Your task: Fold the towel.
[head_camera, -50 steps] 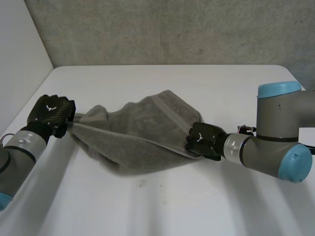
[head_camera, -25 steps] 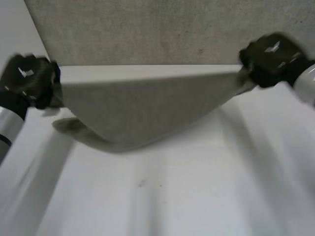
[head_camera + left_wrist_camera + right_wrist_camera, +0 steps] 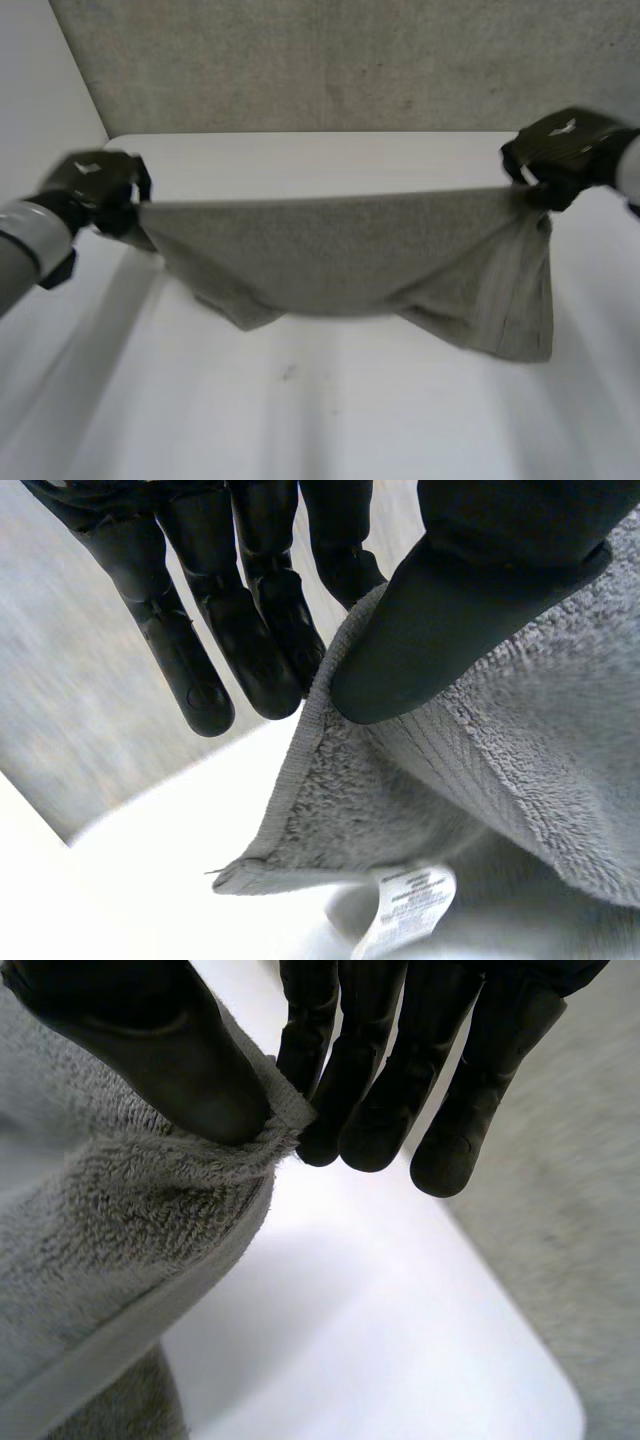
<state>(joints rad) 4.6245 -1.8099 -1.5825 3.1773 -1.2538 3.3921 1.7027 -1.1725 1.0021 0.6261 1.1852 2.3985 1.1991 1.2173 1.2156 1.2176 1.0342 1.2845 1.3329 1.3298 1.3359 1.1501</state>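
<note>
Currently, the towel (image 3: 350, 255) is being held up over the far half of the white table (image 3: 330, 420), its top edge being stretched taut between the two hands. Near the far left corner, one end is being pinched by the left hand (image 3: 95, 185), thumb against fingers, a white label (image 3: 405, 905) hanging by that towel corner. Near the far right corner, the other end is being pinched likewise by the right hand (image 3: 560, 150); the rest is hanging in folds.

Black left robot hand (image 3: 97, 186), black right robot hand (image 3: 562, 150), white emblems (image 3: 563, 126), grey forearm (image 3: 24, 252)
</note>
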